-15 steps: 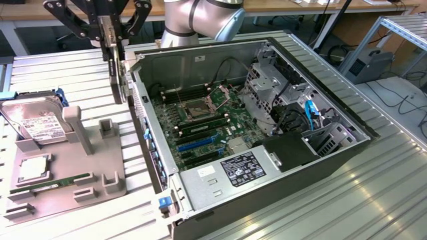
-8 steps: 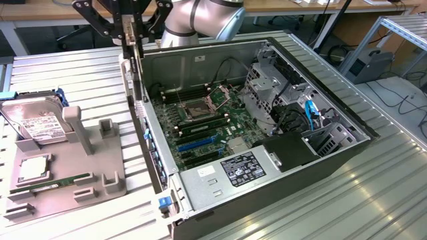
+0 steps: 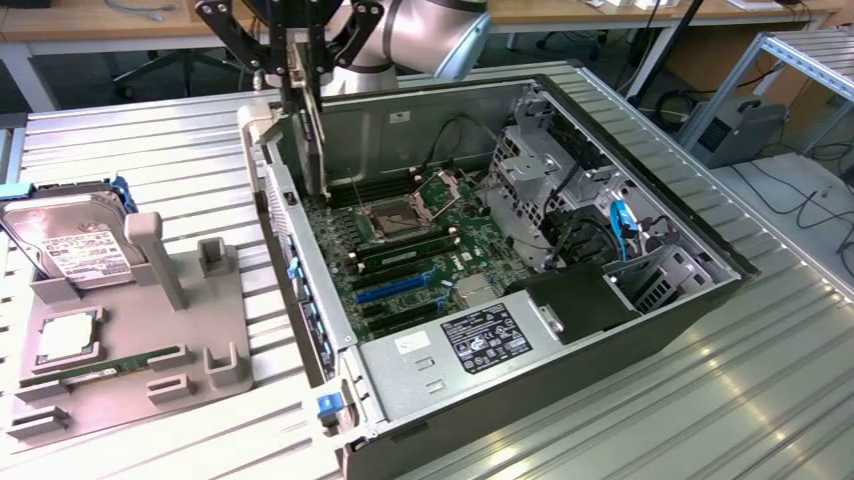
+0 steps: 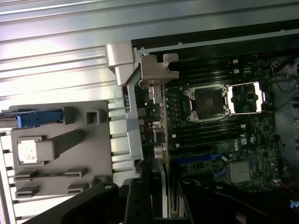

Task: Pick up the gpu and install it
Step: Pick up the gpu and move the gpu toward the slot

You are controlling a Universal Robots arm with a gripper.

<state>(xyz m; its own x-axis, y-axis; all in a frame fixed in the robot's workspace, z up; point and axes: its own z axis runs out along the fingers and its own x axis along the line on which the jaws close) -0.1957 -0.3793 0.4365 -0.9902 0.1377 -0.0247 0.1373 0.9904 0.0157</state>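
My gripper (image 3: 304,72) is shut on the gpu (image 3: 311,140), a thin dark card hanging edge-on and upright. It hangs over the open computer case (image 3: 400,115), close to the case wall on the exterior view's left and above the motherboard (image 3: 414,250). The card's lower end is still well above the board, to the left of the CPU socket (image 3: 398,215). A blue expansion slot (image 3: 394,288) lies further toward the front. In the wrist view the gpu (image 4: 161,135) runs from my gripper (image 4: 161,205) to its silver end bracket (image 4: 156,70), alongside the case's rear edge.
A grey fixture tray (image 3: 200,340) on the exterior view's left holds a hard drive (image 3: 74,245), a CPU chip (image 3: 67,335) and a green memory stick (image 3: 120,362). Inside the case are a power supply (image 3: 467,340), a drive cage (image 3: 547,170) and cables.
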